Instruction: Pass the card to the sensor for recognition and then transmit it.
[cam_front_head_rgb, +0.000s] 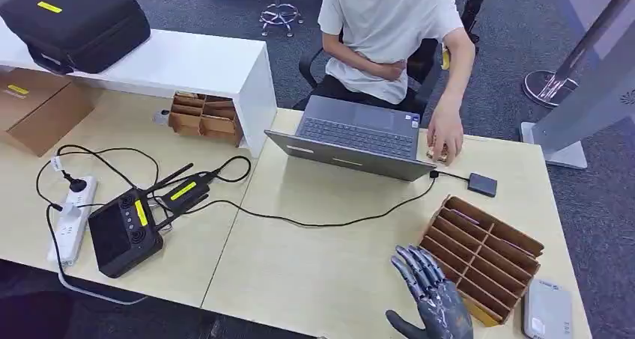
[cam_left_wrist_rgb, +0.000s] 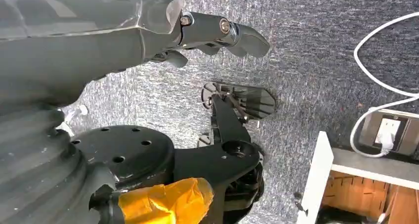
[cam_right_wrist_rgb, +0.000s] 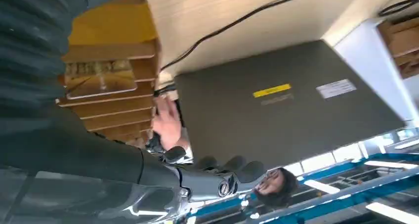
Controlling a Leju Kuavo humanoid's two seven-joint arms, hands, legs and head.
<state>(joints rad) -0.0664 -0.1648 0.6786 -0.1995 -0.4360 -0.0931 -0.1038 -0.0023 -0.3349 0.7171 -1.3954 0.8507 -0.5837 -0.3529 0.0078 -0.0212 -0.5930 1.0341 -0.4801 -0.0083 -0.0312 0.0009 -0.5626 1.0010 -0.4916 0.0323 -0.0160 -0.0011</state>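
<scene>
My right hand hovers over the table's near edge with its fingers stretched out and apart, holding nothing. It is just left of a slotted wooden rack. In the right wrist view a glossy card lies in one slot of the rack, beyond my right hand. A small dark sensor box sits on the table past the rack, cabled to the laptop. My left hand hangs over grey carpet with nothing in it.
A seated person rests a hand on the table by the laptop's right corner. A white device lies right of the rack. A controller, a power strip and cables lie at the left, with a second wooden rack behind.
</scene>
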